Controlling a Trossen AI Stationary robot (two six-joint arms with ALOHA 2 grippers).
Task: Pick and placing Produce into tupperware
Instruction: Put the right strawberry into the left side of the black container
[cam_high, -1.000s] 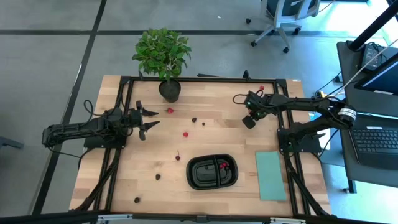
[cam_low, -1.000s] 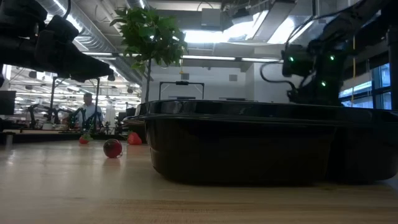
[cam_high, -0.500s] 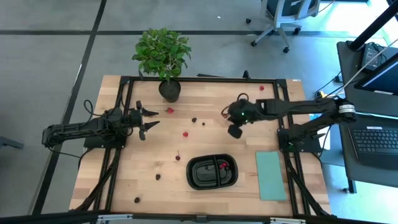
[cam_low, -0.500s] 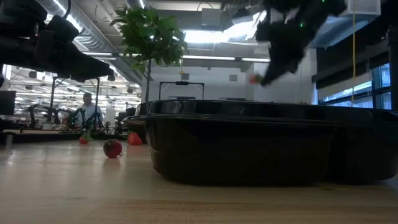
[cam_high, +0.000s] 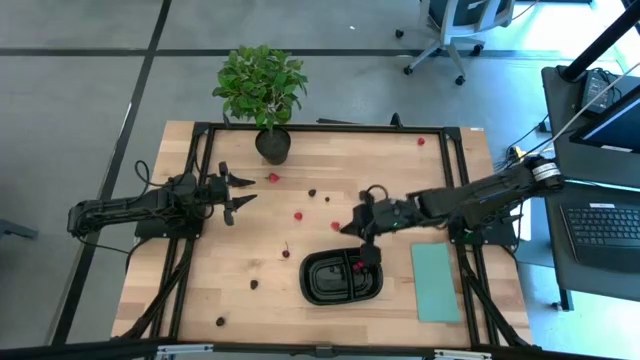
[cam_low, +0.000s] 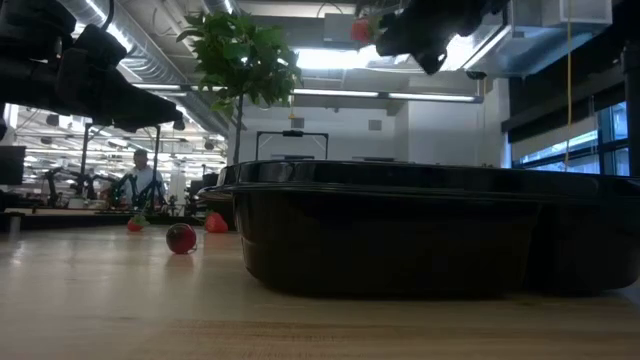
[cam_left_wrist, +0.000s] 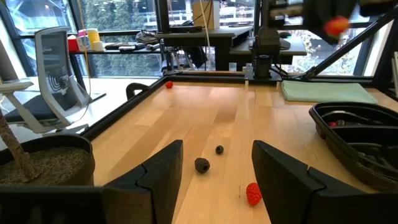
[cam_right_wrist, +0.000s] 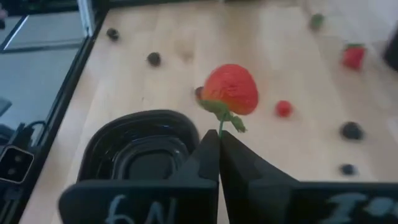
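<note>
- Left gripper hovers near the table's left edge, in front of the potted plant; its two fingers stand wide apart with nothing between them.
- Just beside its fingertips lies a red berry; a dark berry, a red one and another dark one are scattered toward the table's middle.
- More pieces lie nearer the front edge: a dark berry, another, and one close to the front-left corner.
- The black two-compartment tupperware sits near the middle of the front edge, with red pieces in its right compartment.
- Right gripper hangs above the tupperware's far rim, over the right compartment, fingers pinched tight on the green stem of a red strawberry.
- A pale teal mat lies right of the tupperware.
- One red berry rests near the far-right corner.
</note>
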